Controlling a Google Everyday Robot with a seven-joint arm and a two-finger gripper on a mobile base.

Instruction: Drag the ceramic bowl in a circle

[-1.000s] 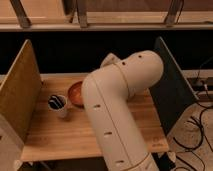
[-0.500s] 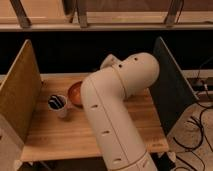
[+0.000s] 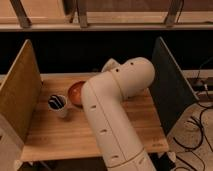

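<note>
Dim room, wooden worktop [image 3: 130, 117] between side panels. The ceramic bowl [image 3: 75, 93] sits back-left, half behind my arm [image 3: 112, 107], near a white cup [image 3: 58, 104]. I judge it heavy, rigid, slick-glazed and chippable, so I'd hook its rim. The jaws are out of sight behind the arm, and I cannot tell their state.

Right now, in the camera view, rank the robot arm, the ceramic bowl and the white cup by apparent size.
1. robot arm: largest, but nearest the camera.
2-3. ceramic bowl and white cup: unranked. The arm hides part of the bowl, and what shows looks about cup-sized.
The end effector is hidden behind the arm.
</note>
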